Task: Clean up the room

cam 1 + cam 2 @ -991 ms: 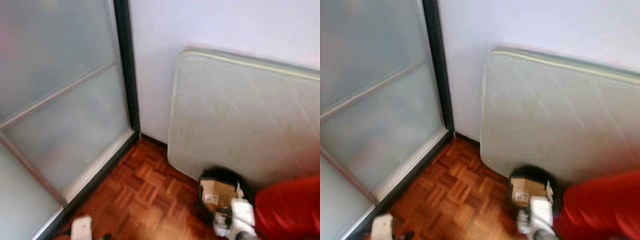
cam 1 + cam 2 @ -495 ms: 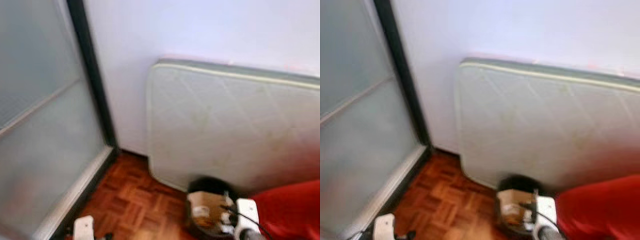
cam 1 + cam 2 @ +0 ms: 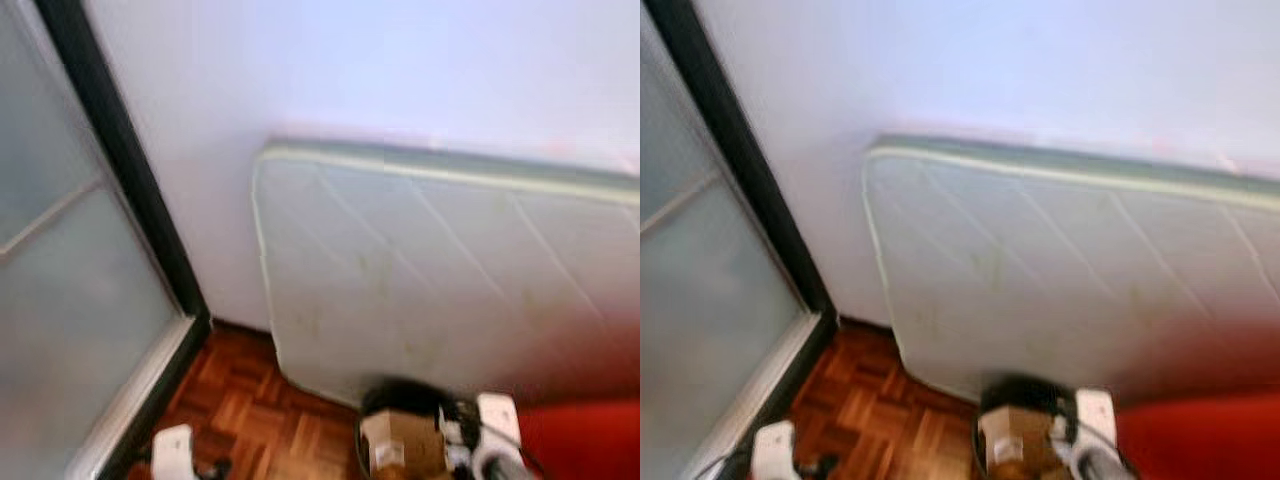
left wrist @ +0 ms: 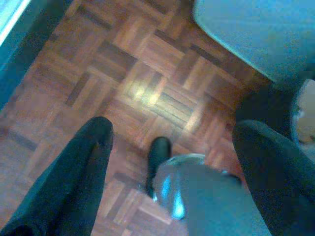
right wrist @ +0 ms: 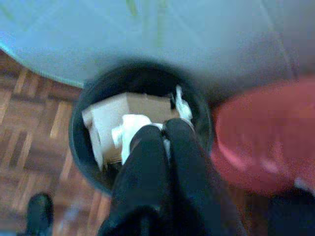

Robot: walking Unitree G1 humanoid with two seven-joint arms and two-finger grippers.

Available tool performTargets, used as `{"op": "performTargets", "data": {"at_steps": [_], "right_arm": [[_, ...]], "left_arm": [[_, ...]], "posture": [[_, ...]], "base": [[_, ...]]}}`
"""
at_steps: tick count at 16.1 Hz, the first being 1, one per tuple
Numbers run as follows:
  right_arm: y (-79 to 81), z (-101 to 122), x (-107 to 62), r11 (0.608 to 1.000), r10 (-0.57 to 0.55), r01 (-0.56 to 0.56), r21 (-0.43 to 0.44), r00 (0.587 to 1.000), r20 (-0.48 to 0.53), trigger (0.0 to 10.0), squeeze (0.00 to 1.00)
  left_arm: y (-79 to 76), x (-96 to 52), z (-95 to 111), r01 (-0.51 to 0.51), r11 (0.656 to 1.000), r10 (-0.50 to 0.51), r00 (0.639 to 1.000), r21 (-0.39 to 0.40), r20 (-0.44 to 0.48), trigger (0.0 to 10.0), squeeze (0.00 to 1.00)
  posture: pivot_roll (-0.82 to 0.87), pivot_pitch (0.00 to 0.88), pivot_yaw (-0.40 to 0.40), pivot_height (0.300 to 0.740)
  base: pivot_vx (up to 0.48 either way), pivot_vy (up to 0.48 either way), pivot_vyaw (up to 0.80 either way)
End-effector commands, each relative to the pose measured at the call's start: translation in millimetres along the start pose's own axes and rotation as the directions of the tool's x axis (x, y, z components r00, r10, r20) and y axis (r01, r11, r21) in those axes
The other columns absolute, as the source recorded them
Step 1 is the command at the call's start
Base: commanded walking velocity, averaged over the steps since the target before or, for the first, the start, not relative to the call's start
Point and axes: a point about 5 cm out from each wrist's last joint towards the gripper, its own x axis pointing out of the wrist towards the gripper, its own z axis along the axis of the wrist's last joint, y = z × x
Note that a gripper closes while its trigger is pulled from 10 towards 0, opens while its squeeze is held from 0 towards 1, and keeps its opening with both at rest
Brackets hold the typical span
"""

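Note:
A black round bin (image 5: 78,142) stands on the parquet against a leaning mattress (image 3: 450,280). It holds a cardboard box (image 5: 142,105) and white crumpled paper (image 5: 125,132). My right gripper (image 5: 165,129) hovers just over the bin's mouth, its black fingers pressed shut with the white paper wad at their tips. In the eye views the bin (image 3: 395,393) sits at the bottom edge beside my right wrist (image 3: 497,420). My left gripper (image 4: 173,129) hangs open over bare parquet, with nothing between its fingers.
A frosted glass sliding door (image 3: 60,300) with a dark frame fills the left side. A red object (image 3: 585,440) lies right of the bin, touching the mattress. My own foot (image 4: 158,152) shows below the left gripper. Open parquet (image 3: 250,420) lies left of the bin.
The whole picture has slid left and down, so the camera turned right toward the mattress and bin. My right gripper stays over the bin, still shut.

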Motion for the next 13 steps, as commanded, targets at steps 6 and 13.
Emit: {"op": "performTargets", "data": {"at_steps": [6,13], "right_arm": [[6.2,-4,-0.4,1.000,0.014,-0.014,0.018,1.000,0.001,10.0,0.00],[6.9,4,-1.3,0.997,-0.004,-0.004,0.072,0.994,0.112,10.0,0.00]], "left_arm": [[4.0,-1.0,-3,-0.012,1.000,0.012,1.000,-0.001,-0.022,10.0,0.00],[4.3,-0.9,-2,-0.008,1.000,0.008,1.000,0.005,-0.021,10.0,0.00]], "posture": [[0.03,0.012,0.003,0.740],[0.03,0.016,0.012,0.740]], "base": [[0.000,0.000,0.00],[0.000,0.000,0.00]]}}
